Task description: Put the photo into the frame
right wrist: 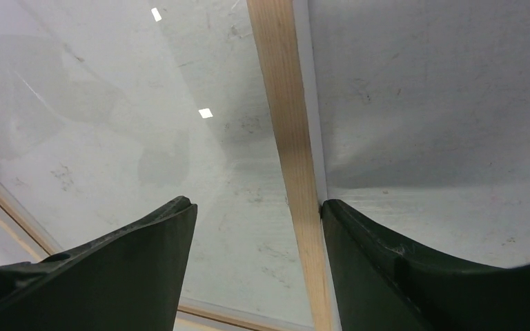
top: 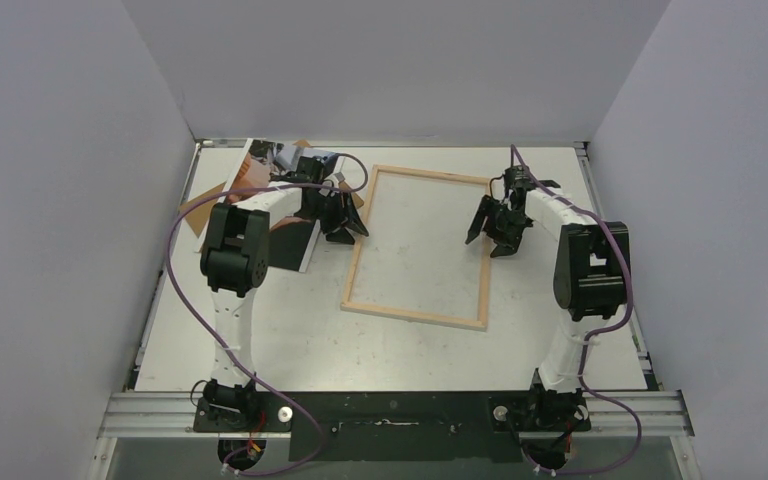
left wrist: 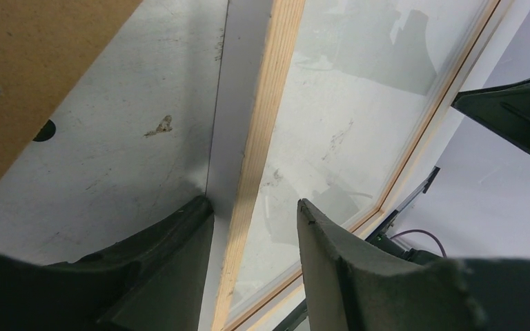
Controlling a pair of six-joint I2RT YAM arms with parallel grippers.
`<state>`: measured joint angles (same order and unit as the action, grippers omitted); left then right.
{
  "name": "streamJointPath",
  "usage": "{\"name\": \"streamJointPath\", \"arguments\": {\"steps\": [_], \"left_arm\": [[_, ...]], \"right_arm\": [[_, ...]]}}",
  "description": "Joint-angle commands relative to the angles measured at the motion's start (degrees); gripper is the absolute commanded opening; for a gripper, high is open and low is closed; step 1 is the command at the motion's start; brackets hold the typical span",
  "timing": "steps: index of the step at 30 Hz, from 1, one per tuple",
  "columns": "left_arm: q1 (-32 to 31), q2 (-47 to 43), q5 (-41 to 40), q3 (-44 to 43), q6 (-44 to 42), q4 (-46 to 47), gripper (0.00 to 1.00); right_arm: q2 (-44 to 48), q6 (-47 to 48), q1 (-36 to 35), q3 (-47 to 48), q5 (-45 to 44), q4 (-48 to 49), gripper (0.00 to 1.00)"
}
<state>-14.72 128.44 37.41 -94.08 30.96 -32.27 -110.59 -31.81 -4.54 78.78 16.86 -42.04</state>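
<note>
The frame point(top: 415, 315), a pale wood rim round a clear pane, lies flat mid-table. My left gripper point(top: 345, 225) is open astride the frame's left rim point(left wrist: 266, 117): one fingertip point(left wrist: 197, 214) is against the rim's outer side, the other over the pane. My right gripper point(top: 493, 235) is open astride the right rim point(right wrist: 286, 117), with its outer fingertip point(right wrist: 338, 214) against the rim and the other over the glass. The photo point(top: 272, 160) lies at the back left, mostly hidden under my left arm.
A brown hardboard sheet point(top: 197, 215) lies under the photo at the far left, and its corner with a small metal ring shows in the left wrist view point(left wrist: 34, 62). Grey walls close in the table on three sides.
</note>
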Motion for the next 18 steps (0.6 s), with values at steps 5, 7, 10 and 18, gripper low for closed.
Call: {"name": "streamJointPath", "arguments": {"steps": [5, 7, 10, 18], "left_arm": [[-1.6, -1.9, 3.4, -0.7, 1.7, 2.8, 0.43], [-1.7, -1.7, 4.0, -1.0, 2.7, 4.0, 0.43], [-1.9, -0.4, 4.8, -4.0, 3.8, 4.4, 0.43], [-0.9, -0.4, -3.0, -14.4, -4.8, -11.0, 0.51]], "right_arm": [[-1.0, -2.0, 0.9, 1.1, 7.8, 7.6, 0.66], [-1.5, -1.7, 1.1, 2.0, 8.6, 8.0, 0.65], [-2.4, -1.7, 1.3, 3.6, 8.4, 8.1, 0.65], [8.2, -2.4, 1.5, 1.6, -9.8, 4.0, 0.66]]}}
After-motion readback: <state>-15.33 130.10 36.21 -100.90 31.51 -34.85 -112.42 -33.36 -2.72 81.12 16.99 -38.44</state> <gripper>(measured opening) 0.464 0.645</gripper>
